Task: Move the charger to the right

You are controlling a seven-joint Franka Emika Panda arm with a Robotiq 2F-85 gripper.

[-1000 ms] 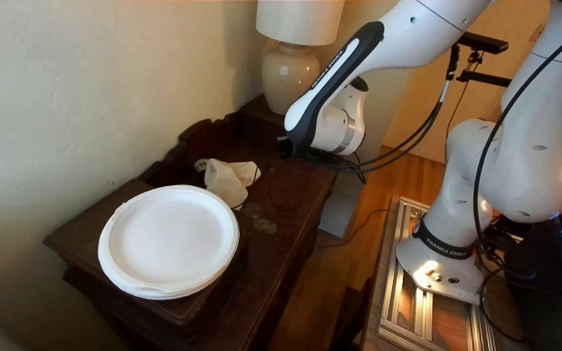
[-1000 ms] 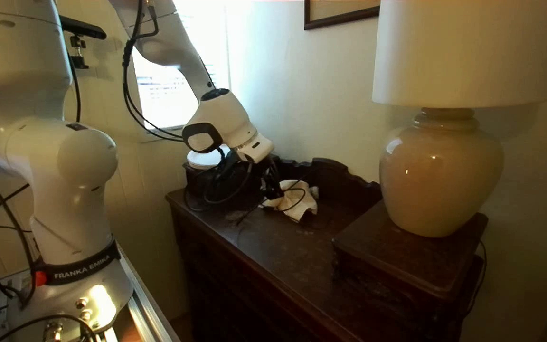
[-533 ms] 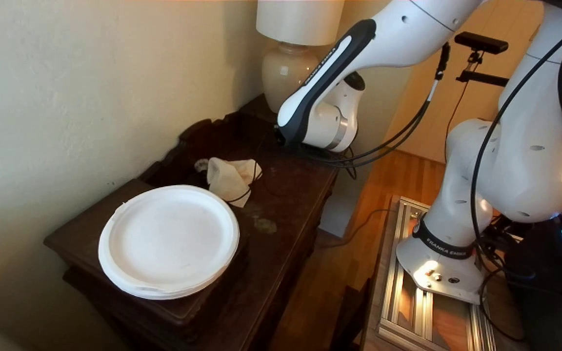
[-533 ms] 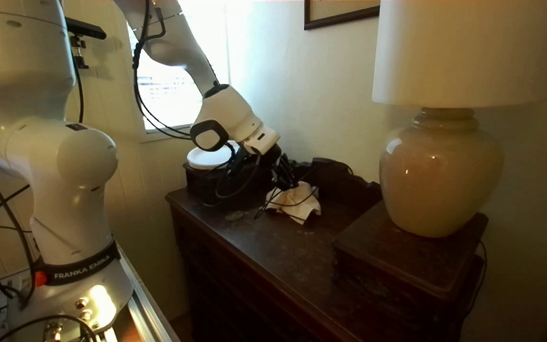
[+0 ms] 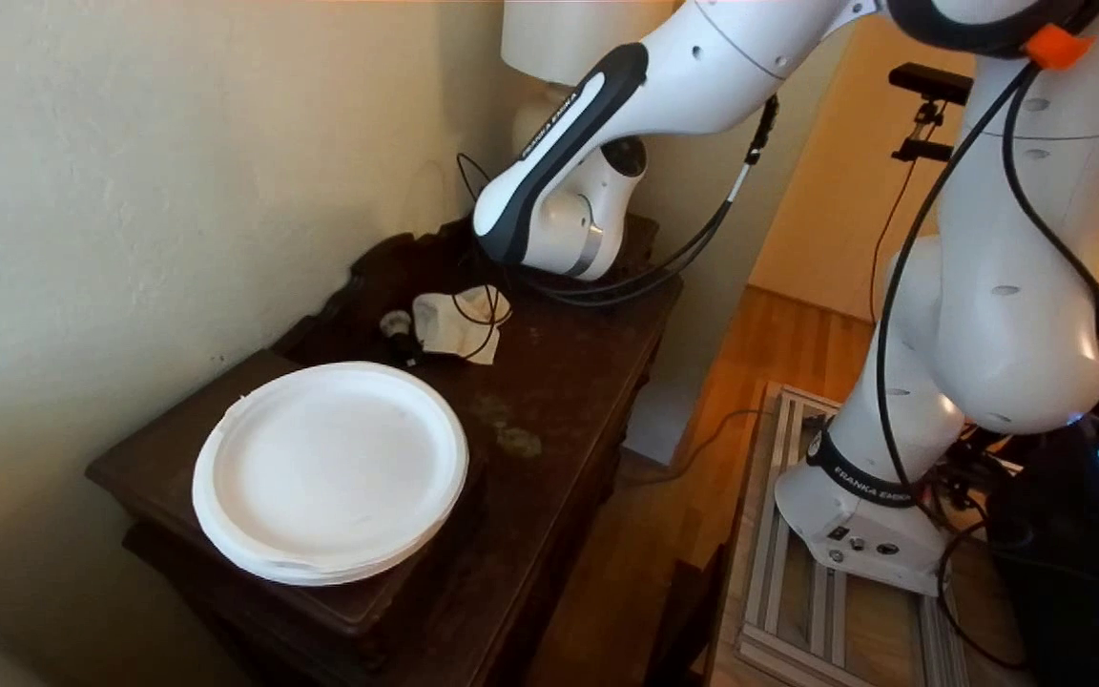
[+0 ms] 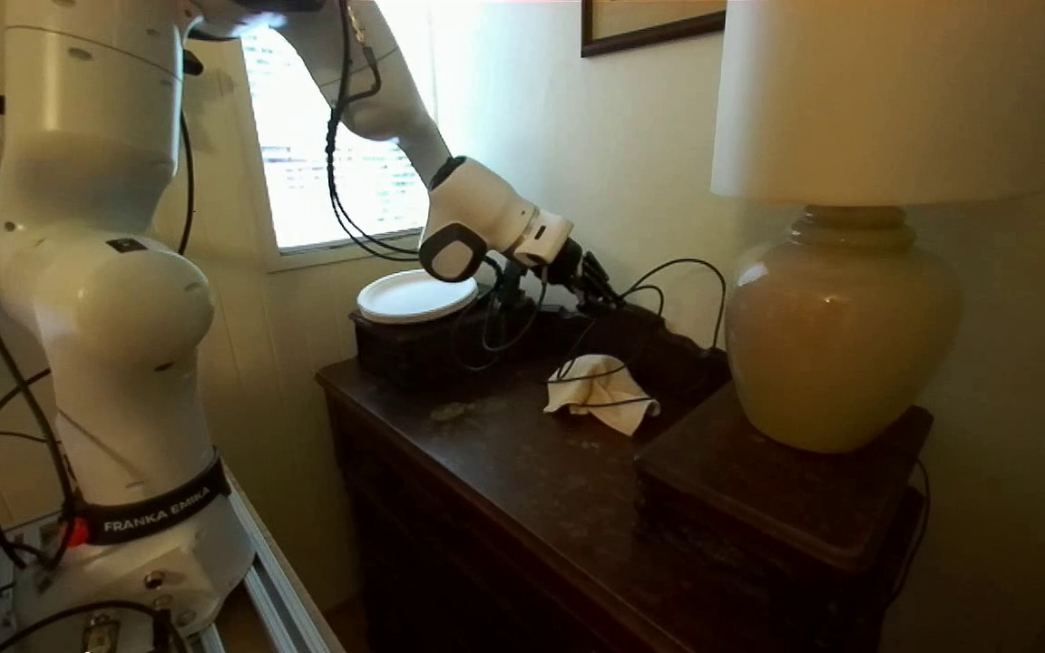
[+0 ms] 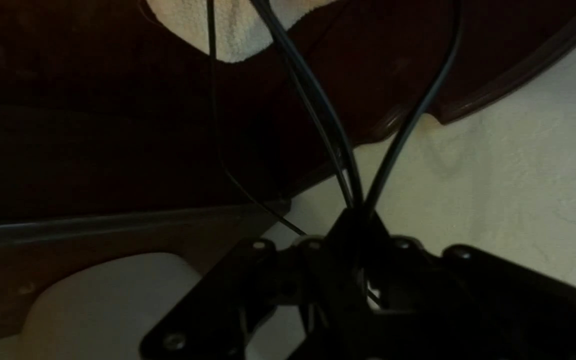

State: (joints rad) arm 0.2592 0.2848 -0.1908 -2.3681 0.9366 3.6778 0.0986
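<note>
My pincer (image 7: 360,215) is pinching the black charger cable (image 7: 402,135)

I'm reading "FRANKA EMIKA" along my arm (image 5: 683,88), at upper centre of an exterior view, and again on the base band (image 6: 157,510), at lower left of an exterior view. In the wrist view the pincer is pressing its fingertips together just below and right of centre, gripping black strands that are running upward from between them. I'm taking these strands to be the charger's. In an exterior view the cable is arching in front of the pale wall (image 6: 577,145), right of centre, while lower strands are crossing the crumpled off-white cloth (image 6: 604,390) that is lying on the dark dresser (image 6: 513,472).
</note>
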